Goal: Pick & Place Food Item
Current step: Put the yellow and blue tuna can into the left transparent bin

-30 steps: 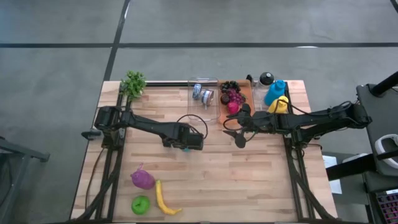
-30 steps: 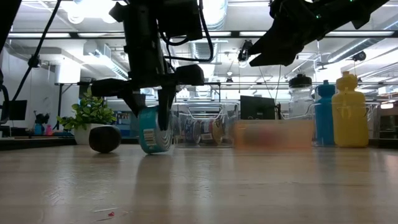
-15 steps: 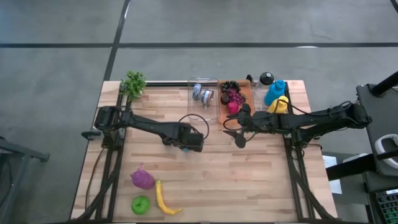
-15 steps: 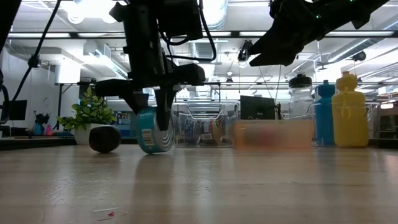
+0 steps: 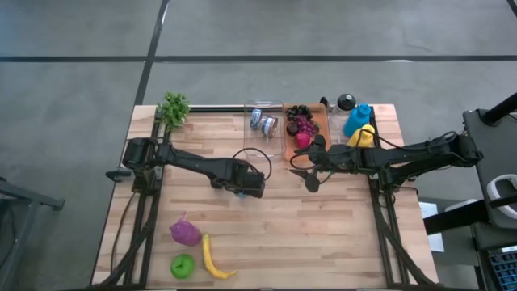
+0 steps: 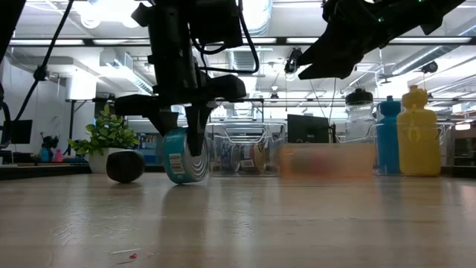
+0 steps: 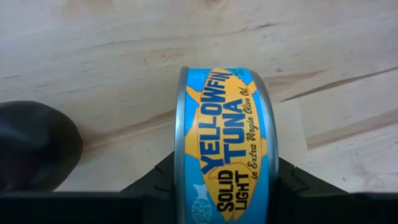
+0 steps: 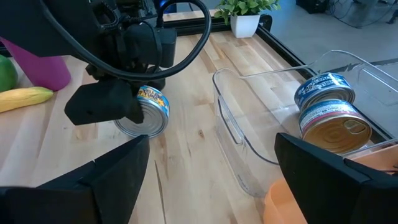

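So I'm gripping the tuna can (image 7: 225, 149) on its edge with my left gripper (image 5: 242, 184), fingers clamped on its two flat faces, label reading "Yellowfin Tuna" facing up at my wrist camera. In the low view the can (image 6: 184, 156) is sitting tilted and looking like it's just touching the table (image 5: 323, 234), or barely off it, hard to tell which. Looking down from above, the can is sitting near the middle of the table, at about 7 o'clock from the clear bin (image 5: 264, 128).

That bin is holding two more cans (image 8: 326, 106) lying inside it. At 3 o'clock from the bin there's an orange tray (image 5: 321, 119) with dark and pink food pieces, then the blue and yellow bottles (image 5: 359, 125).

My right gripper (image 5: 305, 171) is hanging above the table at 3 o'clock from my left one, fingers spread wide, holding nothing.

Over at the 7 o'clock corner of the table, a purple thing (image 5: 185, 233), a banana (image 5: 212, 259) and a green apple (image 5: 182, 265) are lying together. A small plant (image 5: 173, 108) is at 11 o'clock.
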{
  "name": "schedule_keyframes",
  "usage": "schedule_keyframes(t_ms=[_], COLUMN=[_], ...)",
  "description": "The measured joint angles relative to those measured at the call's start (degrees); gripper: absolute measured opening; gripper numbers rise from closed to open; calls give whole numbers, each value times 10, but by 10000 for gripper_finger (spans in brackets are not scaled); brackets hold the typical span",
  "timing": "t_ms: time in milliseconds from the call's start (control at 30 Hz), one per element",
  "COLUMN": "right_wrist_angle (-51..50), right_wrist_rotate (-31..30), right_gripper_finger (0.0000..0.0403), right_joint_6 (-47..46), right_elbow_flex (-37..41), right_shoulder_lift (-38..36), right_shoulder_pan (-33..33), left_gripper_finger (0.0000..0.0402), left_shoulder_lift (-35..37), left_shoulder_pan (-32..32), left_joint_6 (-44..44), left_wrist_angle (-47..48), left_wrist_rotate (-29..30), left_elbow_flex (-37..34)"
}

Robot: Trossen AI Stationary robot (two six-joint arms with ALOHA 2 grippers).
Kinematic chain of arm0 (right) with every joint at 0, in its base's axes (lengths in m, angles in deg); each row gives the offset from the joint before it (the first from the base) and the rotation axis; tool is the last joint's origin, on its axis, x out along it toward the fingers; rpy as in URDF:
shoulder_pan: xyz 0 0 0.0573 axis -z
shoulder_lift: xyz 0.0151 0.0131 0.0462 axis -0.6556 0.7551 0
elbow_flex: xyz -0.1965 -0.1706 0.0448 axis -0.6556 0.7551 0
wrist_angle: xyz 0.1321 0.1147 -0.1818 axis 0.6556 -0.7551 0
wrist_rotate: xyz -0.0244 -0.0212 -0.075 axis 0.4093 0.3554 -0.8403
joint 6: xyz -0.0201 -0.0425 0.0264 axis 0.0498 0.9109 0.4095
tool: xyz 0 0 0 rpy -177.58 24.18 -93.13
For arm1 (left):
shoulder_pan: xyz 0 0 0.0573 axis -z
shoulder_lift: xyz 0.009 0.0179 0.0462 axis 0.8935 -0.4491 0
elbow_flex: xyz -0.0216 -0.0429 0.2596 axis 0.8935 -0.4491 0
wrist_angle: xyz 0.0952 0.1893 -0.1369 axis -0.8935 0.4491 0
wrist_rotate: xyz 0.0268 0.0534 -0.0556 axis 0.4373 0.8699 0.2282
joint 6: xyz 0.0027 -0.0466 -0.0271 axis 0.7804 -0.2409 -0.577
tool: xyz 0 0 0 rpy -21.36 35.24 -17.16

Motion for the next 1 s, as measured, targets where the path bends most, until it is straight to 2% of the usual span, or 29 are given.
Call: schedule_keyframes(t_ms=[167,667,1000], right_wrist_angle=[0,0,0], right_wrist_rotate=[0,0,0], right_gripper_finger=[350,329,344], right_joint_6=[0,0,0], right_elbow_flex=[0,0,0], right_shoulder_lift=[0,0,0], right_shoulder_pan=[0,0,0], left_gripper_finger=[133,133,133], left_shoulder_lift=[0,0,2], left_shoulder_pan=[-1,-3,-12], left_joint_6=[1,5,53], left_wrist_angle=[0,7,8], left_wrist_rotate=[0,-5,-21], left_elbow_flex=[0,0,0])
